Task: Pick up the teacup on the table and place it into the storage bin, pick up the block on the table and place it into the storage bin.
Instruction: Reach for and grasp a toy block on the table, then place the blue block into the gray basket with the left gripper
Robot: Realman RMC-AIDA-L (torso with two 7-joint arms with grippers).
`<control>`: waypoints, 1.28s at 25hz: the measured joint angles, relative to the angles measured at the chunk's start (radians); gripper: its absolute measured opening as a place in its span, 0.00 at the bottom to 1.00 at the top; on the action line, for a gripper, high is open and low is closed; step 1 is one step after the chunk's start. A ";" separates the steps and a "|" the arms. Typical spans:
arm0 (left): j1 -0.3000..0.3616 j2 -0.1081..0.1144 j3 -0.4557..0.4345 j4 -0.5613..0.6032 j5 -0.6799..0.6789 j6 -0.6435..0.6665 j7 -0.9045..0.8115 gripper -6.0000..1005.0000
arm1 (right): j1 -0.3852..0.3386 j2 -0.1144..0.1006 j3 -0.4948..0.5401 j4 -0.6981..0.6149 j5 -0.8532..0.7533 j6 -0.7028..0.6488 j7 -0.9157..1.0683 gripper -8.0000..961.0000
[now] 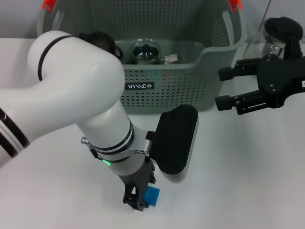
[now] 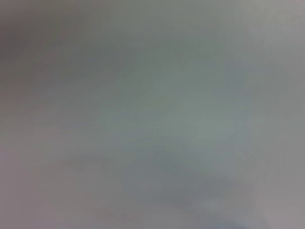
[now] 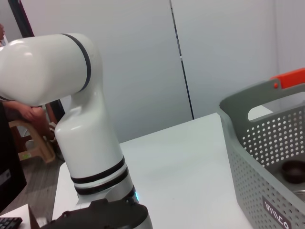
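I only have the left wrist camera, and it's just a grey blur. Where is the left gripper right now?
Observer: In the head view, the left gripper is down at the table, right beside the blue block.
Operator: And the right arm?
Observer: The right gripper hangs open beside the storage bin, holding nothing.
Operator: Anything in the bin?
Observer: Yes, what looks like a glass cup sits inside.

Left gripper [image 1: 141,196] low, pointing down; right gripper [image 1: 227,88] raised, jaws apart.
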 joint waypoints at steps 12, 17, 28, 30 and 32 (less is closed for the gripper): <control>-0.007 0.000 -0.007 0.009 0.000 0.023 -0.014 0.40 | -0.003 0.001 0.001 0.000 0.001 0.001 -0.002 0.95; -0.006 0.001 -0.092 0.039 0.001 0.034 -0.038 0.40 | -0.003 -0.002 0.001 0.000 0.002 0.001 -0.003 0.95; 0.009 0.041 -0.936 0.146 -0.288 0.149 -0.029 0.40 | -0.005 -0.010 0.026 0.002 0.004 -0.020 -0.022 0.95; -0.006 0.068 -1.067 0.111 -0.376 0.136 -0.028 0.40 | -0.005 -0.011 0.028 0.002 0.004 -0.023 -0.032 0.95; -0.026 0.105 -1.163 0.035 -0.472 0.096 -0.021 0.40 | -0.003 -0.011 0.029 0.003 0.006 -0.020 -0.042 0.95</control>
